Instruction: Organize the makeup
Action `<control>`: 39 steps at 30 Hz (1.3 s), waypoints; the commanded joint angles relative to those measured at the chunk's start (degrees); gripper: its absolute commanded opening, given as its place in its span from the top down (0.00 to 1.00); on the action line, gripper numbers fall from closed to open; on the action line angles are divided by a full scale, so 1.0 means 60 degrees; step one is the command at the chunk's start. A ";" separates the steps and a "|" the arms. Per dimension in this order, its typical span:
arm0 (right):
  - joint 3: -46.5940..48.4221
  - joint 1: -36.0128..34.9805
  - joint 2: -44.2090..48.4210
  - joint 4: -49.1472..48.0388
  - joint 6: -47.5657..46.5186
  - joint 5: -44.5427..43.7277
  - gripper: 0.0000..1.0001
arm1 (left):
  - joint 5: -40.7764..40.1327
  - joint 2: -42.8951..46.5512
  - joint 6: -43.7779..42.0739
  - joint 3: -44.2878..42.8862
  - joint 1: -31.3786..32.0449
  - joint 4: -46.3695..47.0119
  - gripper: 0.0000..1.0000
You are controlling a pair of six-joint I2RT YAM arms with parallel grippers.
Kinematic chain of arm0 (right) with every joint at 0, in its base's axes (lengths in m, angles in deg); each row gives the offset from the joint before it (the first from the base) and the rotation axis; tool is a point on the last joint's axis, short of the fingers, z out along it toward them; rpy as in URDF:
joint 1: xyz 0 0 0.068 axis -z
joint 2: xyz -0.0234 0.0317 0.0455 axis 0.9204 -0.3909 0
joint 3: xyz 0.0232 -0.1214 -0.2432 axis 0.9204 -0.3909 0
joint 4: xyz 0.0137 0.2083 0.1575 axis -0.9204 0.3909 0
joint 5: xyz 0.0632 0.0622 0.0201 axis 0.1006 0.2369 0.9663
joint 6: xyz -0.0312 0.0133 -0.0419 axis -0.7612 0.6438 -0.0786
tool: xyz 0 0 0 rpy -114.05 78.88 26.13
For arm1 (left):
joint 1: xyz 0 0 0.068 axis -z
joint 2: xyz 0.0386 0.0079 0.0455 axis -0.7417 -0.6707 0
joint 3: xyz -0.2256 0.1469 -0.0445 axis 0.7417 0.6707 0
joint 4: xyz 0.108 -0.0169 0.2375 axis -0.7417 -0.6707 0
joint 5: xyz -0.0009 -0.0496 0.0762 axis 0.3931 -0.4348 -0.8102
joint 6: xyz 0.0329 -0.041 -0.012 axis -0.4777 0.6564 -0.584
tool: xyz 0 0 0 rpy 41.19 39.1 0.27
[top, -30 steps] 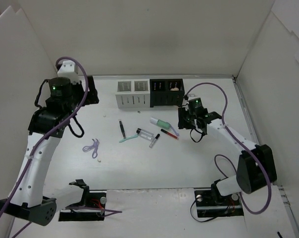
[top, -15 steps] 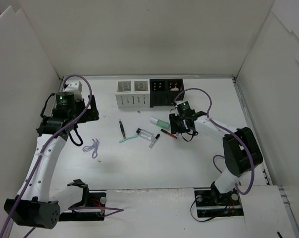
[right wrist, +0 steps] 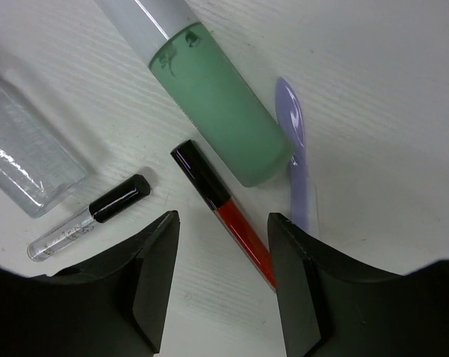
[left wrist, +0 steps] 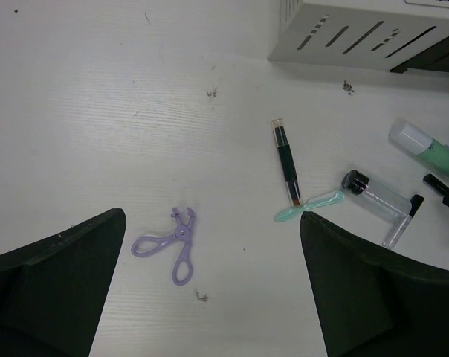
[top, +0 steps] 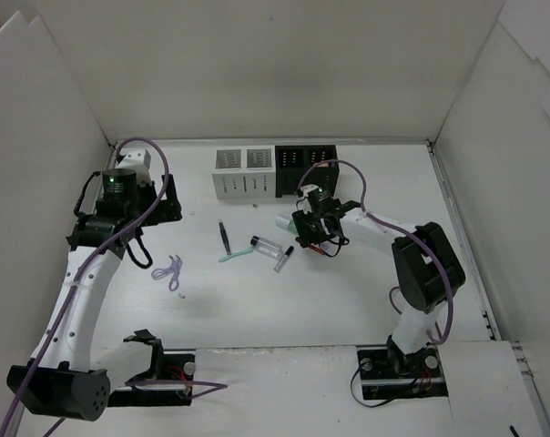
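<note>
Within the last second the right gripper (top: 313, 228) has swung from right of centre to the cluster at mid-frame. Its jaws stand apart and empty, straddling the red stick (right wrist: 232, 227), which lies just beside the green tube (right wrist: 217, 123). A pick looks near. The left gripper (left wrist: 210, 238), also spread and empty, hangs at the left.

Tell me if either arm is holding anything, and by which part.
Nothing is held. The right gripper has its jaws open either side of the red stick; the left gripper hangs open too.
</note>
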State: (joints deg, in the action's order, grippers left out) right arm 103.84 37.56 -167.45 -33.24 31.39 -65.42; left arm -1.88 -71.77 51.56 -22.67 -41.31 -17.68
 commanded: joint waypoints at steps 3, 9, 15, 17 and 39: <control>0.0601 -0.0178 -0.0225 -0.0168 -0.0358 -0.0153 0.52 | 0.0136 0.0075 -0.0061 -0.0250 -0.0069 0.0517 0.01; 0.0631 -0.0558 -0.0548 -0.0080 -0.0432 -0.0315 0.54 | 0.0224 0.0046 -0.0061 -0.0235 -0.0069 0.0547 0.01; 0.0543 -0.0676 -0.0797 -0.0080 -0.0388 -0.0475 0.62 | 0.0459 0.0002 -0.0076 -0.0220 -0.0069 0.0591 0.01; 0.0441 -0.0705 -0.0725 -0.0080 -0.0359 -0.0694 0.72 | 0.0444 0.0017 -0.0090 -0.0220 -0.0069 0.0591 0.01; 0.4465 -0.0837 0.1784 -0.0560 -0.1544 -0.1618 1.00 | 0.0605 -0.0203 -0.0032 -0.0162 -0.0069 0.0693 0.00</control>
State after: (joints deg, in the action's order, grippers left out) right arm 125.59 32.44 -154.33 -30.90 25.29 -71.58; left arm 1.18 -72.51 51.54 -22.67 -41.31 -16.61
